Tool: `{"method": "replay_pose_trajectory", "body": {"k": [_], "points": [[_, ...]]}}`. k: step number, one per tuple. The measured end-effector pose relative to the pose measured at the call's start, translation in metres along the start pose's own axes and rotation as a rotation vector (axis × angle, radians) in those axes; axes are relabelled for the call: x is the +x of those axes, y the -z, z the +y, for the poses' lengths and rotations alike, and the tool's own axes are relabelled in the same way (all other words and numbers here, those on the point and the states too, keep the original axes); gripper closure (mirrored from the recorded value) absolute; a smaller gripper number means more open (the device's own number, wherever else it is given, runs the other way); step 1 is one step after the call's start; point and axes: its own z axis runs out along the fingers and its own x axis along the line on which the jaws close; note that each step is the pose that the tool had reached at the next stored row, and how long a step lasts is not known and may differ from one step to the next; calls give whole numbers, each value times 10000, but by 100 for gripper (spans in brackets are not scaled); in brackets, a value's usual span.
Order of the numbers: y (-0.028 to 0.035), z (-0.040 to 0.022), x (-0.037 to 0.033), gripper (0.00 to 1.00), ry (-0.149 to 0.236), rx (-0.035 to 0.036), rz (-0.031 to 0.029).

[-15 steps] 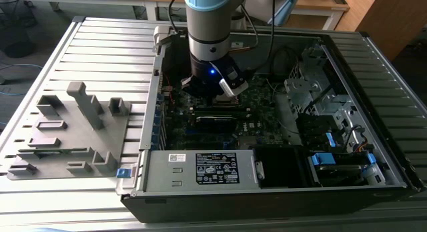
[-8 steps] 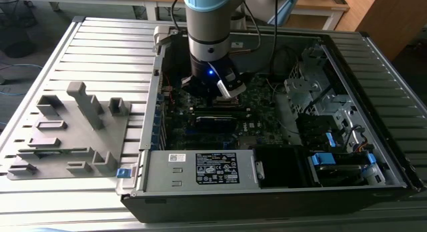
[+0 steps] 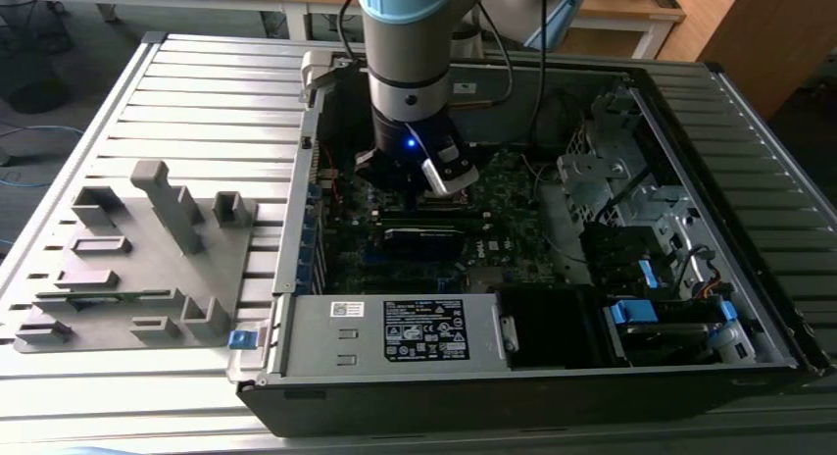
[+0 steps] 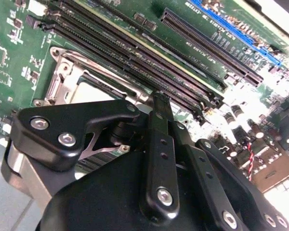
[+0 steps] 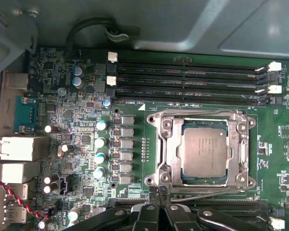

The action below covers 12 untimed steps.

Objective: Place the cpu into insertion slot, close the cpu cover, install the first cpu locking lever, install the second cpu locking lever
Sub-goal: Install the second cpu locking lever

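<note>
We find the cpu (image 5: 204, 152) already seated in its socket on the motherboard (image 5: 77, 130), its dull silver top showing through the square opening of the cpu cover (image 5: 202, 117), which lies flat over it in the first wrist view; we judge the first two steps done. A thin lever wire runs along the socket edge nearest the gripper (image 5: 159, 192), and we cannot tell whether either locking lever is latched, so we count the lever steps as open. The gripper's fingers are pressed together with nothing between them, their tips down at the socket's edge beside that wire; in the second wrist view the closed fingers (image 4: 156, 103) meet just over the frame's rim. In the exterior view the arm (image 3: 406, 73) reaches straight down into an open computer case (image 3: 523, 377) lying on a ribbed grey metal table (image 3: 196, 92). A grey plastic fixture tray (image 3: 144, 249) sits on the table at the exterior view's left. Beyond the table are wooden desks (image 3: 641, 14) and a carpeted floor.
</note>
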Motion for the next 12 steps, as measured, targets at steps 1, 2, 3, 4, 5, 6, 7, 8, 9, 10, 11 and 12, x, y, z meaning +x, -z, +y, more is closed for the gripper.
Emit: {"method": "replay_pose_trajectory", "body": {"k": [1, 2, 3, 4, 5, 6, 7, 8, 9, 10, 11, 12], "points": [[0, -2, 2, 89, -31, 1, -1], [1, -6, 5, 89, -62, -1, -4], [1, -9, 7, 89, -90, -3, -6], [2, -10, 11, 89, -121, -4, -8], [2, -12, 15, 89, -153, -4, -10], [2, -13, 18, 89, -182, -4, -12], [3, -14, 23, 89, -212, -5, -14], [3, -15, 28, 89, -242, -7, -17], [4, -15, 35, 89, -267, -12, -19], [4, -15, 41, 89, -286, -25, -20], [3, -15, 44, 89, -300, -42, -21], [1, -15, 46, 89, -313, -56, -23]]}}
